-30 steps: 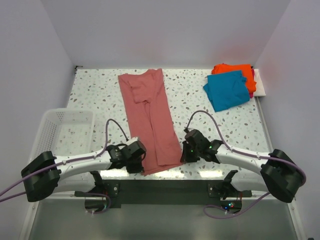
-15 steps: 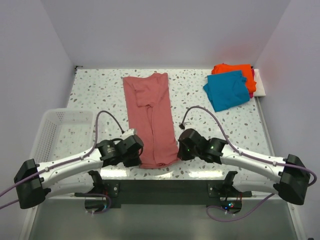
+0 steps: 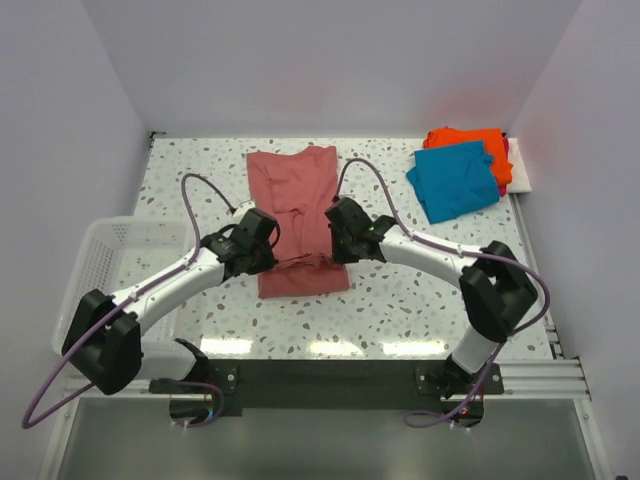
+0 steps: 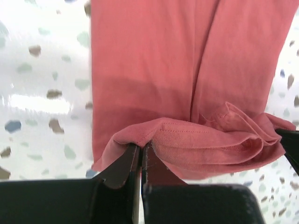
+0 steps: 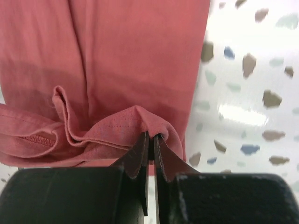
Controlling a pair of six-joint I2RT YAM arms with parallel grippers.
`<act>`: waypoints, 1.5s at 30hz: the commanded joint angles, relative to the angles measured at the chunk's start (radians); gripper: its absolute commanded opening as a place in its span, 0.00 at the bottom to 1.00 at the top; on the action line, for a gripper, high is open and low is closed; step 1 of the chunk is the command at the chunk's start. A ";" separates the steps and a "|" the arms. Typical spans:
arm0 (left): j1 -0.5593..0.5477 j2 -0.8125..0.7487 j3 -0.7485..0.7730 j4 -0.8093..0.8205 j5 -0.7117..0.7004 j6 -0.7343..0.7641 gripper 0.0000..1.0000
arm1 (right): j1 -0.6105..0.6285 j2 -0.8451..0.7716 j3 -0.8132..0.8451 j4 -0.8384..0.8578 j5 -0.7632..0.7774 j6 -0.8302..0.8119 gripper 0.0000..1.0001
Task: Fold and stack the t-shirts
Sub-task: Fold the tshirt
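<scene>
The dusty-red t-shirt (image 3: 292, 190) lies lengthwise on the table's middle, its near end lifted and doubled back over itself. My left gripper (image 3: 268, 252) is shut on the shirt's left hem corner (image 4: 140, 135). My right gripper (image 3: 333, 247) is shut on the right hem corner (image 5: 149, 123). Both hold the hem bunched above the flat cloth (image 4: 187, 56). The teal-blue t-shirt (image 3: 455, 180) lies folded at the back right, on the orange one (image 3: 480, 142). A thin magenta edge (image 3: 506, 150) shows beside them.
A white plastic mesh basket (image 3: 125, 262) stands at the left, close to my left arm. The speckled table (image 3: 420, 290) ends at a dark front rail. White walls close the back and sides.
Both grippers have carried the red shirt's near hem away from the front edge toward the far side, doubling the cloth over. The shirt's near part now lies folded.
</scene>
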 commanded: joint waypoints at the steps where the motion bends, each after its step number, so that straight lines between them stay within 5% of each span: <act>1: 0.066 0.068 0.077 0.127 -0.024 0.084 0.00 | -0.055 0.063 0.111 0.057 -0.023 -0.037 0.00; 22: 0.278 0.451 0.324 0.289 0.121 0.192 0.00 | -0.258 0.402 0.471 0.103 -0.181 -0.074 0.00; 23: 0.284 0.462 0.347 0.289 0.138 0.202 0.08 | -0.267 0.421 0.482 0.100 -0.189 -0.073 0.00; 25: 0.307 0.476 0.357 0.312 0.157 0.211 0.26 | -0.278 0.432 0.497 0.103 -0.195 -0.073 0.17; 26: 0.315 0.471 0.352 0.323 0.181 0.212 0.44 | -0.290 0.433 0.501 0.103 -0.201 -0.074 0.25; 27: 0.335 0.456 0.349 0.335 0.197 0.220 0.51 | -0.299 0.430 0.507 0.105 -0.209 -0.079 0.40; 30: 0.355 0.406 0.343 0.332 0.211 0.238 0.66 | -0.327 0.393 0.511 0.100 -0.210 -0.116 0.64; 32: 0.356 0.373 0.331 0.320 0.203 0.246 0.68 | -0.335 0.364 0.504 0.088 -0.194 -0.149 0.68; 34: 0.355 0.333 0.315 0.305 0.206 0.248 0.67 | -0.335 0.317 0.479 0.079 -0.183 -0.160 0.68; 38: 0.321 0.275 0.222 0.305 0.250 0.245 0.47 | -0.307 0.222 0.354 0.112 -0.186 -0.146 0.61; 42: 0.263 0.212 0.125 0.341 0.273 0.214 0.29 | -0.240 0.183 0.263 0.149 -0.177 -0.130 0.32; 45: 0.211 0.211 0.075 0.374 0.281 0.187 0.17 | -0.186 0.211 0.252 0.178 -0.184 -0.126 0.21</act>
